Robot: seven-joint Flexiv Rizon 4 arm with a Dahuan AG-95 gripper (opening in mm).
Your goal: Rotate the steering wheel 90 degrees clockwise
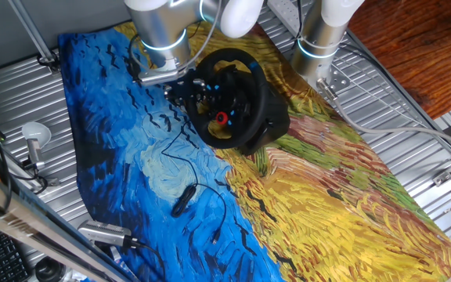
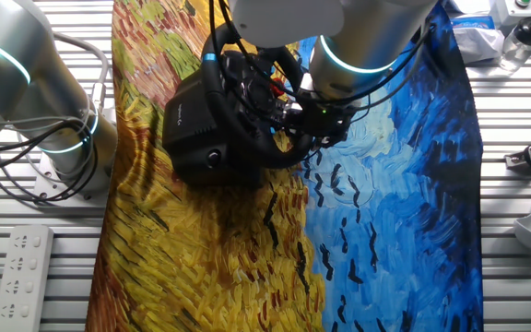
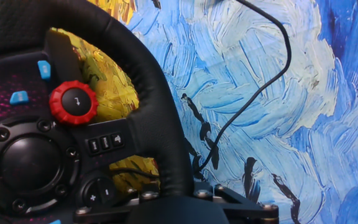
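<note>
**Black wheel on painted cloth, arm at its rim**

Black steering wheel [image 1: 229, 98] standing tilted on bulky base [image 2: 194, 129], on a cloth [image 1: 319, 204] printed in swirling blue and yellow brushwork spread across the ribbed metal counter [image 1: 421, 133]. Seated near the cloth's 12 o'clock end in one fixed view, straddling the seam between blue and yellow. Red knob [image 3: 73, 102] sitting at about 1 o'clock from the round hub [image 3: 27, 155] in the hand view, two small blue-lit buttons [image 3: 44, 69] up at its 10 o'clock, a row of dark buttons [image 3: 105, 142] down at 5 o'clock. Thick leather-look rim [image 3: 151, 93] sweeping from the upper left to the bottom centre of that view.

Gripper [image 1: 180, 84] pressed in at the rim's 9 o'clock side in one fixed view, silver wrist with a lit ring above it. Jaws hidden behind rim and mount: cannot tell whether parted or clamped.

Small black cabled device [image 1: 182, 200] lying on the blue part of the cloth, well apart at the wheel's 7 o'clock, thin cable [image 3: 260, 87] curling back toward it. White power strip [image 2: 18, 267] on the counter beside the yellow edge.
</note>
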